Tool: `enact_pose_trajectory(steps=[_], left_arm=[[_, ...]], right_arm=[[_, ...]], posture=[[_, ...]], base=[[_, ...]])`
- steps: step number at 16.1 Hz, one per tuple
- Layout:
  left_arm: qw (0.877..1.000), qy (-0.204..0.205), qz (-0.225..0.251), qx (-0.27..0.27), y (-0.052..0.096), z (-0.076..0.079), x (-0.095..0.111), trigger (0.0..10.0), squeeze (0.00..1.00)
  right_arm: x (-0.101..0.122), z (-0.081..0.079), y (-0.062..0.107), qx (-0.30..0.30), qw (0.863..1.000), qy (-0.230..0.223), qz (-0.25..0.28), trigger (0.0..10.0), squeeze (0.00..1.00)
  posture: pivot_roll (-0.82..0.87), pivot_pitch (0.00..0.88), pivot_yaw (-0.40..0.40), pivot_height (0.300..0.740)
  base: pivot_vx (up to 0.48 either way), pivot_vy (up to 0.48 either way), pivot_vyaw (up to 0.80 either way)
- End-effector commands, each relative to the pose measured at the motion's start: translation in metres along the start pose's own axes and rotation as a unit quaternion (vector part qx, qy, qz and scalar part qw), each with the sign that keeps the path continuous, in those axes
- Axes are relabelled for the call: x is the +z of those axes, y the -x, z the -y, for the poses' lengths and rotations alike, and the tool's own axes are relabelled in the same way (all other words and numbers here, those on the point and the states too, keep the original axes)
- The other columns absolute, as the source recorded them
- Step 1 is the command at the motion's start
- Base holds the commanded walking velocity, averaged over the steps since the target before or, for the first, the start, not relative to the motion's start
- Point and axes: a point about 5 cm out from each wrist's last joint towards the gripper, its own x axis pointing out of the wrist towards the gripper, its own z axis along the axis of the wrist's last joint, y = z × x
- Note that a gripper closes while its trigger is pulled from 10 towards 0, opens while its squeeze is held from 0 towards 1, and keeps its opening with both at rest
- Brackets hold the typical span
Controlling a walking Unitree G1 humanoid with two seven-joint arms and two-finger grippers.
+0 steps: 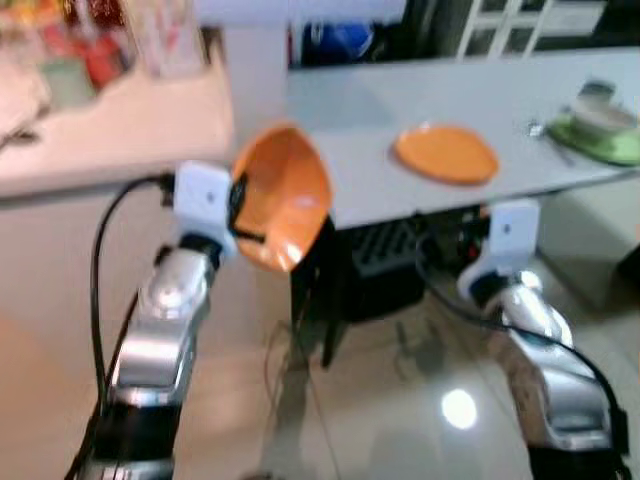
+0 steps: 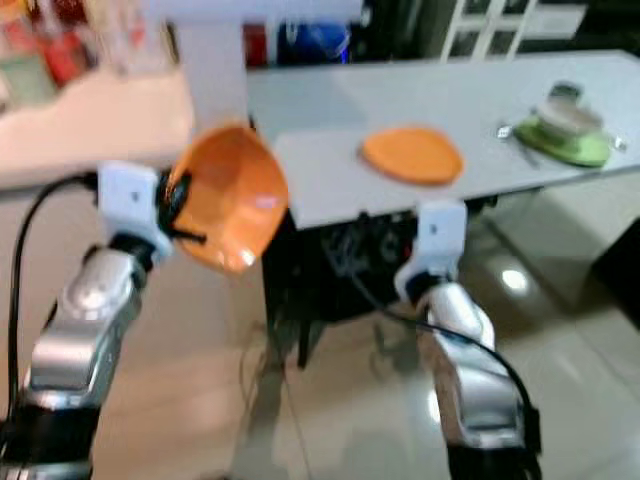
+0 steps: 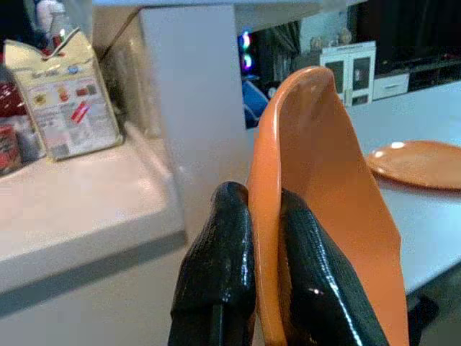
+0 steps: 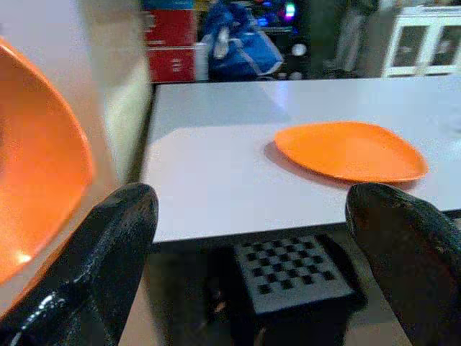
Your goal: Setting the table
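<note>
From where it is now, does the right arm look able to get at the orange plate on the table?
Probably yes. The right gripper is open and empty, facing the orange plate across bare table, with nothing between. It sits higher than the table top, so it would not need raising first.

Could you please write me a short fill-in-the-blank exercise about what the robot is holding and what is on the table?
1. The left claw is shut on the rim of an orange ____.
2. The orange plate lies on the grey ____.
3. The right claw has its fingers ____ and holds nothing.
4. The green plate at the table's far right carries a ____.

Missing words: bowl; table; open; bowl
</note>
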Motion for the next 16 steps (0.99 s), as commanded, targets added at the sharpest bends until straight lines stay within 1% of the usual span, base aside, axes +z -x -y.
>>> enact_pose_trajectory(steps=[1,2,4,5,7,11,13,16], left_arm=[[0.999,0.009,0.034,-0.029,-0.003,0.014,0.014,10.0,0.00],[0.999,0.011,0.035,-0.035,-0.006,0.014,0.014,10.0,0.00],[0.998,0.012,0.038,-0.039,-0.007,0.015,0.015,10.0,0.00],[0.998,0.020,0.038,-0.040,-0.005,0.016,0.015,10.0,0.00],[0.998,0.021,0.038,-0.047,-0.006,0.018,0.016,10.0,0.00],[0.997,0.038,0.052,-0.051,-0.006,0.020,0.022,10.0,0.00],[0.995,0.054,0.061,-0.056,-0.005,0.021,0.025,10.0,0.00],[0.995,0.051,0.059,-0.066,-0.004,0.024,0.024,10.0,0.00]], right_arm=[[0.001,0.009,0.001,-0.017,1.000,0.001,0.004,10.0,0.00],[0.004,0.008,-0.001,-0.017,1.000,0.001,0.008,10.0,0.00],[0.003,0.010,0.001,-0.020,1.000,0.000,0.009,10.0,0.00],[0.002,0.011,0.003,-0.021,1.000,0.000,0.007,10.0,0.00],[0.003,0.011,0.003,-0.022,1.000,-0.002,0.008,10.0,0.00],[0.003,0.009,0.004,-0.015,1.000,-0.006,0.013,10.0,0.00],[0.006,0.006,0.004,-0.002,1.000,-0.008,0.024,10.0,0.00],[0.007,0.004,0.004,0.007,1.000,-0.007,0.028,10.0,0.00]], posture=[[0.03,0.000,-0.011,0.740],[0.03,0.000,-0.010,0.740],[0.03,0.000,-0.009,0.740],[0.03,0.000,-0.008,0.740],[0.03,0.000,-0.010,0.740],[0.03,0.000,-0.009,0.740],[0.03,0.000,-0.009,0.740],[0.03,0.000,-0.013,0.740]], base=[[0.405,0.000,0.00],[0.409,0.000,0.00],[0.409,0.000,-0.80],[0.409,0.000,0.00],[0.409,0.000,0.00],[0.410,0.000,-0.74],[0.412,0.000,0.00],[0.410,0.000,0.00]])
